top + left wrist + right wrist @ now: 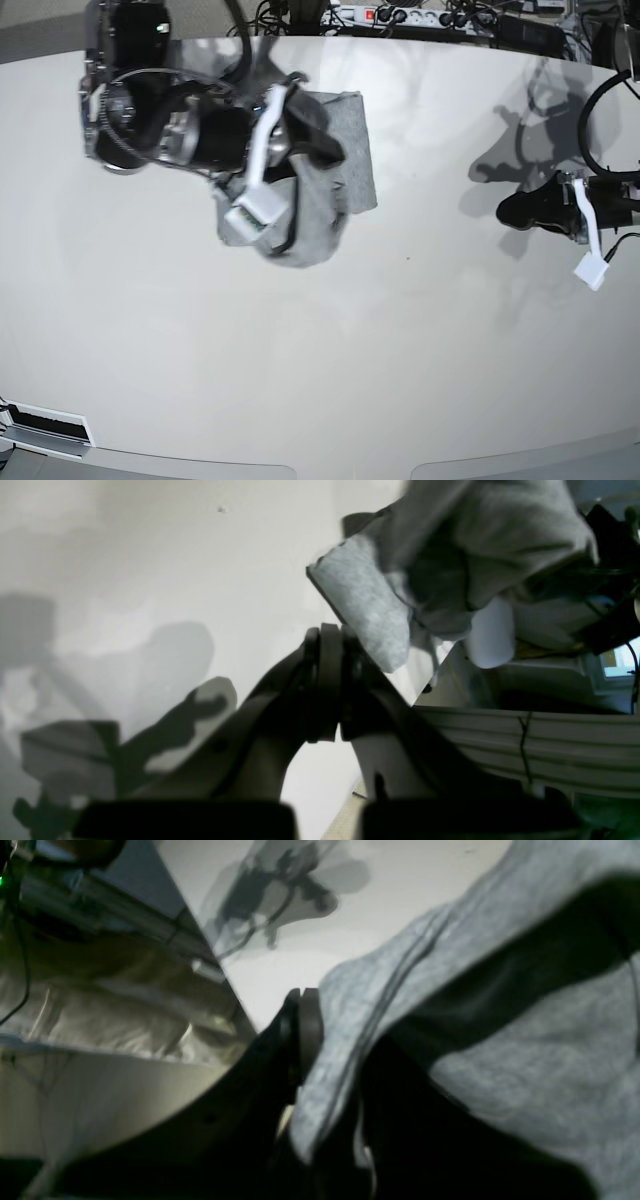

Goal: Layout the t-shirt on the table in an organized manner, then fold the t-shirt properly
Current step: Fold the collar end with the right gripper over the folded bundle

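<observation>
Laying-out step, by the look of it: t-shirt [335,165] bunched and lifted over the table [330,350], a little left of centre in the base view. Next: spreading flat, likely needing both arms. Right pincer [320,1050] clamped on the hem; left pincer [330,680] clenched, empty, well apart.

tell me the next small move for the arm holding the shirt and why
Probably lift and shake the t-shirt out. The right gripper pinches its edge, the cloth hangs bunched above the table, and the left gripper sits shut, far off, holding nothing.
</observation>
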Controlling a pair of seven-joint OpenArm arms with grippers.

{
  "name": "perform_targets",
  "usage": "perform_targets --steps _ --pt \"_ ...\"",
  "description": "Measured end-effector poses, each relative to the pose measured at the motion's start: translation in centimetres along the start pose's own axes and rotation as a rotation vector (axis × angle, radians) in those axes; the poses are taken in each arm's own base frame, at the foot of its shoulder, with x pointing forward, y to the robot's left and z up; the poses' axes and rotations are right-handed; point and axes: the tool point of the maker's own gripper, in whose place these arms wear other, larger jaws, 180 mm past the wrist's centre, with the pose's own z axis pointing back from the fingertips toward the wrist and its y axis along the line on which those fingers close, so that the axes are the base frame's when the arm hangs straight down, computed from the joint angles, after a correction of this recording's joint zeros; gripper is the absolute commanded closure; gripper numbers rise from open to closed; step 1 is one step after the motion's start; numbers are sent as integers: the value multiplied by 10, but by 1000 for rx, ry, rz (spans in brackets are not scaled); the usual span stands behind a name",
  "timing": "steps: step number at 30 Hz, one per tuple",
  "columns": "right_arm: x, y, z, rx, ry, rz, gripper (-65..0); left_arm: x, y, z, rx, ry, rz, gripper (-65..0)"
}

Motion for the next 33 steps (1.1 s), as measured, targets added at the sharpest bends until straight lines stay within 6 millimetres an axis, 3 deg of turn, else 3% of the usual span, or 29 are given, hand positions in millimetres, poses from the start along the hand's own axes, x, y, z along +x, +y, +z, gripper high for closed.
perform_targets --steps 2,4,8,12,14,15,18,19,24,27,30,33 --pt "8 18 -12 61 -17 24 -404 0 -1 -2 -4 -2 2 0" --pt "16 32 -21 112 -23 55 -516 0 -1 -1 -3 -1 1 0" --pt "33 42 -22 178 -34 110 -523 0 0 -1 -1 0 1 0" --pt "31 17 -20 85 76 195 -518 -2 -1 -1 -3 11 1 0" --pt "29 4 -17 37 139 234 -461 -7 0 0 1 36 0 0" --pt "32 -1 -14 25 139 250 -396 -8 0 1 0 47 0 0" --pt "38 -26 -5 -77 151 305 -59 -4 -8 -1 -28 37 -17 0" --pt "37 -40 -1 -145 166 327 0 -2 -15 -3 -37 49 -44 0" --pt "46 -88 11 -334 121 413 0 3 -71 -25 -142 124 -249 0" --pt "32 -116 6 -363 189 370 0 -5 -112 -42 -236 163 -357 0" --pt "21 -141 1 -368 248 320 0 -23 -139 -65 -304 214 -404 0" --pt "29 -162 1 -384 267 302 0 -52 -149 -92 -316 316 -444 0"
